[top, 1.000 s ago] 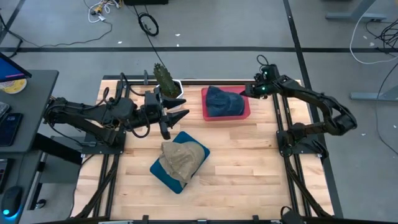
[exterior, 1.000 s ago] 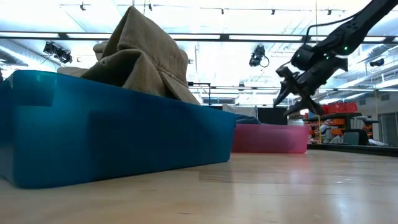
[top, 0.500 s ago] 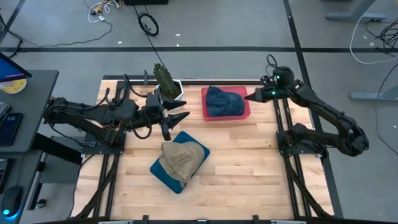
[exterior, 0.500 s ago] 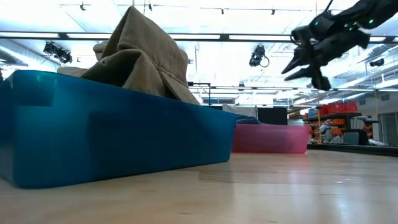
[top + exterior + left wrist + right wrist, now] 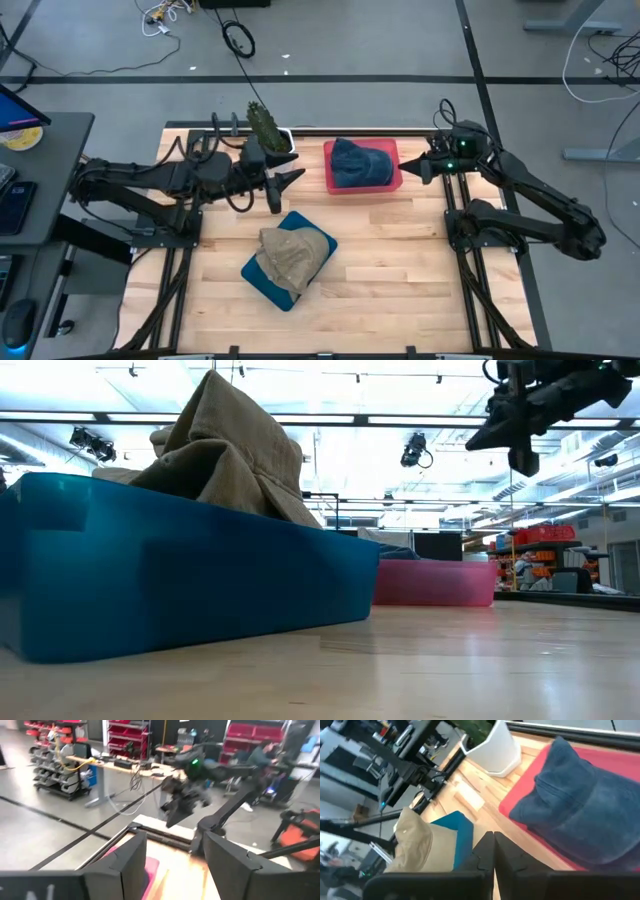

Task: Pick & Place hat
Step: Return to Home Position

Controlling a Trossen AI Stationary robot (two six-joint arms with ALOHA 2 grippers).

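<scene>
Right gripper (image 5: 422, 169): fingers together, empty, raised beside red bin (image 5: 365, 189) with blue cap (image 5: 358, 162); should retract high, clear of its rim; left gripper (image 5: 288, 188) spread, empty.

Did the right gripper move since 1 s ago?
Yes. In the high view the right arm's dark two-finger gripper has pulled back rightward, away from the red plastic bin holding the blue cap.

A potted plant (image 5: 264, 125) stands at the table's (image 5: 390, 260) far edge.
</scene>
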